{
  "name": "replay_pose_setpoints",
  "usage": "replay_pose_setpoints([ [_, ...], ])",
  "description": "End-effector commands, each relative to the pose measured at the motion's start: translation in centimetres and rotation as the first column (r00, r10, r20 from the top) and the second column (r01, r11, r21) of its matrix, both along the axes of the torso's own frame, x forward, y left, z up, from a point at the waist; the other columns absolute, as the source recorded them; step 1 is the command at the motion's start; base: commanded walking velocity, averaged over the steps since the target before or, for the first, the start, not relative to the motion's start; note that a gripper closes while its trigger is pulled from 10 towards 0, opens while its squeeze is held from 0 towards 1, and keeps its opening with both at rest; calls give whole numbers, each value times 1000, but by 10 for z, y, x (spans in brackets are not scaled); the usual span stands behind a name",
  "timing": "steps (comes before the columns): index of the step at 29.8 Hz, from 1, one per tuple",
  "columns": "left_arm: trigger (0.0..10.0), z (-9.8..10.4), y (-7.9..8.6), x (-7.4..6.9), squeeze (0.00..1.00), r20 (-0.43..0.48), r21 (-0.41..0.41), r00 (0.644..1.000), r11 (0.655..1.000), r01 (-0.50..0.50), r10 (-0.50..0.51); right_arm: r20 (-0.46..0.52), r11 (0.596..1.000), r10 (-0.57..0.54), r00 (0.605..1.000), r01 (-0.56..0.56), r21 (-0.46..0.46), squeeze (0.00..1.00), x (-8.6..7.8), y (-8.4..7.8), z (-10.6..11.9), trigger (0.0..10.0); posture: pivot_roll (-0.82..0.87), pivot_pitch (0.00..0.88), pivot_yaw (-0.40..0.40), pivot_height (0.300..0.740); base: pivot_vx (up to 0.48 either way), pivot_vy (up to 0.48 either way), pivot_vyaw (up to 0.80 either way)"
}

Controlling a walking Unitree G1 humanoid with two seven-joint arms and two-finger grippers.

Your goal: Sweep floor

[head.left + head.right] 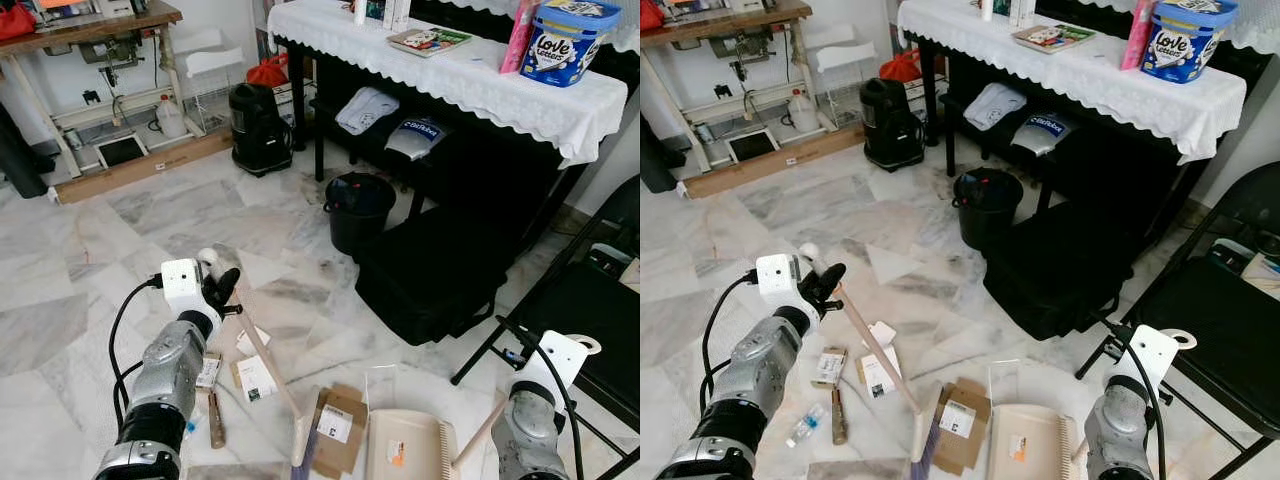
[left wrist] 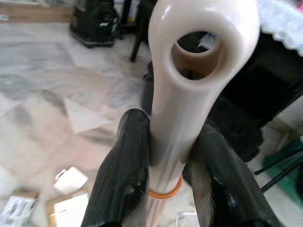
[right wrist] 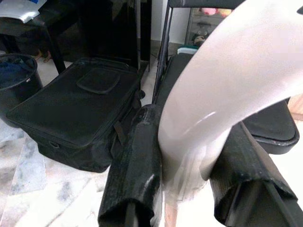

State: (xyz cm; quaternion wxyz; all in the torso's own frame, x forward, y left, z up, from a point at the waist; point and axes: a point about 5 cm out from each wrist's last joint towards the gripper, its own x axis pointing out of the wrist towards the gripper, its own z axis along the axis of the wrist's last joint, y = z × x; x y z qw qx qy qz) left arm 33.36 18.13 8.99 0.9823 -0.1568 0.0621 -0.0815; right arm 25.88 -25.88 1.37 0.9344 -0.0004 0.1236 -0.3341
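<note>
A blue-and-white tub (image 1: 569, 40) on the white-clothed table (image 1: 480, 85) reads "Love Letters" in white script; print on the book and the floor packets is too small to read

Your left arm is stretched forward and slightly inward, with the wrist raised. Your left gripper (image 2: 168, 177) is closed on the broom handle (image 2: 189, 94); one black finger (image 2: 124, 175) presses each side of the shaft, a little under the handle's looped end, which stands out past the fingertips. Your right arm is bent low and close to the body, wrist turned upward. Your right gripper (image 3: 187, 165) is clamped on the dustpan handle (image 3: 232, 85), and the pale handle passes between both fingers and goes on beyond their tips.
</note>
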Motion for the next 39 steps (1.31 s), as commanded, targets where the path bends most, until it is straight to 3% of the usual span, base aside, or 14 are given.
replay_pose_setpoints([
  [1,10000,11,-11,2,0,48,-128,996,988,84,-79,-39,1000,13,999,-13,5,0,-2,3,-5,10000,-80,0,20,740,0,0,0],
  [6,10000,25,-32,-4,0,104,-196,960,941,275,-259,-42,1000,13,999,-12,10,0,-1,4,-6,10000,-79,0,20,740,0,0,0],
  [18,10000,40,-44,-14,0,142,-246,906,872,423,-399,-43,999,27,999,-26,25,0,2,6,-6,10000,-70,0,17,740,0,0,0],
  [21,10000,42,-44,-15,0,146,-248,903,869,429,-404,-42,999,29,999,-28,27,0,2,6,-6,10000,-70,0,17,740,0,0,0],
  [22,10000,44,-39,-12,0,155,-223,919,894,390,-362,-40,999,31,999,-30,29,0,3,7,-6,10000,-70,0,17,740,0,0,0],
  [25,10000,47,-32,-7,0,161,-204,943,925,320,-291,-38,999,34,999,-33,32,0,3,7,-6,10000,-69,0,14,740,0,0,0],
  [28,10000,56,-6,6,0,187,-171,981,982,81,-48,-31,998,45,999,-44,38,0,5,8,-5,10000,-70,0,13,740,0,0,0],
  [30,10000,59,4,8,0,198,-154,980,988,2,29,-30,998,50,998,-49,42,0,5,8,-5,10000,-71,0,13,740,0,0,0],
  [32,10000,59,5,8,0,200,-154,979,988,-8,39,-29,998,51,998,-50,43,0,5,8,-5,10000,-71,0,13,740,0,0,0],
  [34,10000,66,20,8,0,234,-142,960,982,-121,152,-23,997,56,998,-55,47,0,5,9,-5,10000,-71,0,13,740,0,0,0],
  [37,10000,69,29,9,0,250,-116,940,971,-208,231,-22,997,59,998,-58,50,0,6,9,-5,10000,-70,0,12,740,0,0,0],
  [39,10000,68,30,9,0,253,-110,937,969,-220,241,-22,997,61,998,-60,51,0,6,9,-5,10000,-70,0,12,740,0,0,0],
])
